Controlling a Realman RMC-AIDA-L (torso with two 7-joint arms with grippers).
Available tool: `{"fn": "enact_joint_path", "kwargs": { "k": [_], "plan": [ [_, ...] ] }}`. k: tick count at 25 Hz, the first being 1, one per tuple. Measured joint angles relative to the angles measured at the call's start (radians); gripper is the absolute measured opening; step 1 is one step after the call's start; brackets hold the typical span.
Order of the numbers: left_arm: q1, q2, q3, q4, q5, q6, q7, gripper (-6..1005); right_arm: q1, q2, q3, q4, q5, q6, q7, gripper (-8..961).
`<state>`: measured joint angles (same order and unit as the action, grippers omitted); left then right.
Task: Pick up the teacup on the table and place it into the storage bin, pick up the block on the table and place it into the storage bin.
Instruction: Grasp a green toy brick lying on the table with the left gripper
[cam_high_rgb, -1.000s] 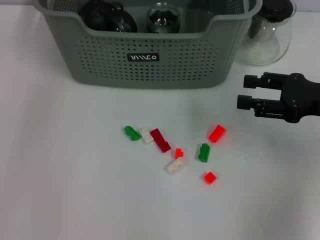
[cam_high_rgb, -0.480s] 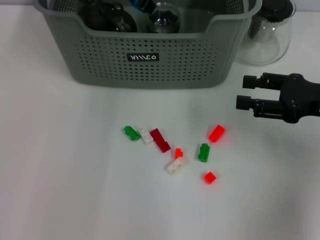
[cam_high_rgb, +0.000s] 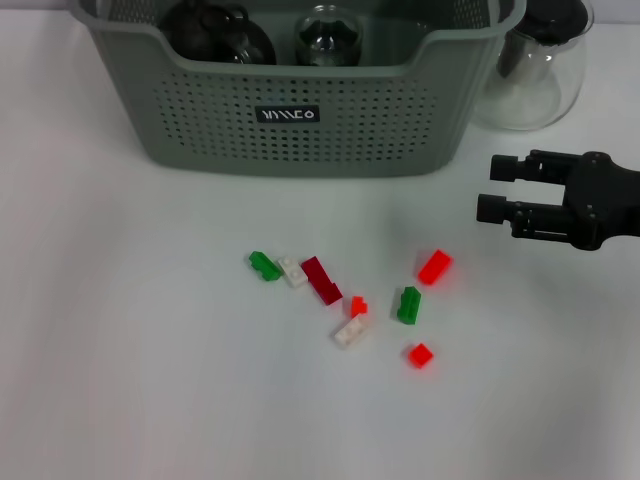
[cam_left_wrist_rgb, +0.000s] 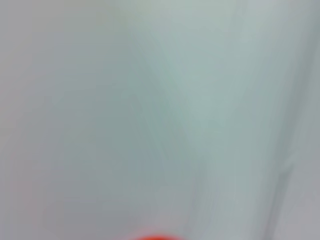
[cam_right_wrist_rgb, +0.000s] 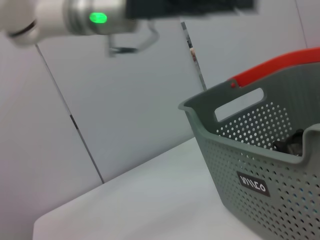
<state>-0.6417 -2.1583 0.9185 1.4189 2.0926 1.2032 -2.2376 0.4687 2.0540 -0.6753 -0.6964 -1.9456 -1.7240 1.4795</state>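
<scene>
Red block (cam_high_rgb: 434, 266) just below right pincer (cam_high_rgb: 492, 190).

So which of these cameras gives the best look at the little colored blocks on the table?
The head view: it shows the whole scatter of blocks on the white table, green, white, dark red and bright red, in front of the storage bin, with the right pincer off to one side. The right wrist view shows the bin and the left arm; the left wrist view shows no recognisable blocks.

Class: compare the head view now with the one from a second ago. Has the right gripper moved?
No, not noticeably. The right gripper is in nearly the same place in the view, beside the storage bin, judged against the unmoved red block.
</scene>
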Motion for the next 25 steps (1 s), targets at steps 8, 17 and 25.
{"fn": "enact_joint_path", "kwargs": {
  "k": [8,17,25],
  "plan": [
    [0.182,-0.004,-0.450,-0.235,-0.432,0.604,0.536,828,0.001,0.002,0.000,0.005,0.001,0.001,-0.006,727],
    [0.300,-0.020,-0.522,-0.567,0.015,0.649,1.138,825,-0.004,0.016,0.035,0.022,0.007,0.007,-0.080,727],
    [0.272,-0.020,-0.553,-0.949,0.057,0.353,1.510,826,0.000,0.015,0.050,0.062,0.007,0.009,-0.122,727]
  ]
}}
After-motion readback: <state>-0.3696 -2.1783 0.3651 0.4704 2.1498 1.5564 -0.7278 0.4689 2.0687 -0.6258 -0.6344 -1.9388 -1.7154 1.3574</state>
